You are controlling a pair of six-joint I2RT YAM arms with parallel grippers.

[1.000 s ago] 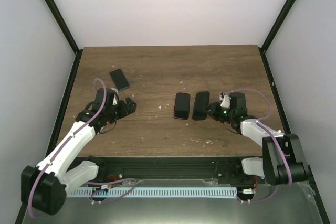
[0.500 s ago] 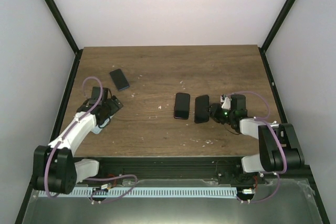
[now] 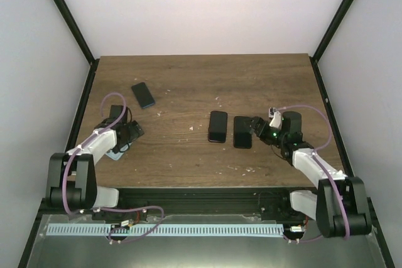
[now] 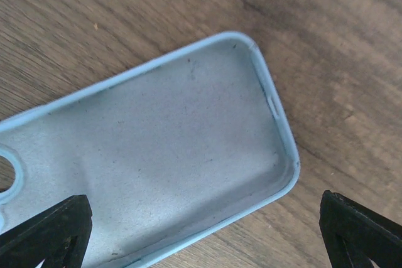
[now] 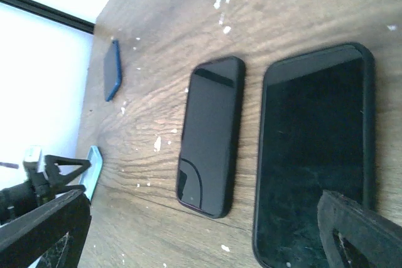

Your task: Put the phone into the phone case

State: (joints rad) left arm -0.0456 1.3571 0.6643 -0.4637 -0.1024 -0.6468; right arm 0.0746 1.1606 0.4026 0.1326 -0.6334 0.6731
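Observation:
A light blue phone case [image 4: 157,149] lies hollow side up and empty, filling the left wrist view. My left gripper [image 4: 204,230] hovers open just over it, also in the top view [image 3: 129,135]. A black phone [image 3: 217,126] lies mid-table. Right beside it lies a larger black slab with a raised rim [image 3: 242,132], like a case; I cannot tell whether a phone sits in it. My right gripper [image 3: 254,127] stands open at the slab's right end, one fingertip [image 5: 361,230] over the slab [image 5: 314,155]. The phone [image 5: 210,136] lies untouched.
A dark blue phone [image 3: 142,94] lies at the back left of the wooden table [image 3: 188,80]. White specks dot the table. Black frame posts rise at both sides. The light blue case [image 5: 93,167] and the left fingers [image 5: 56,169] show far off in the right wrist view.
My right gripper has gone from shut on the rimmed black slab to open, and the slab now lies flat. The left arm has drawn back leftward over the light blue case.

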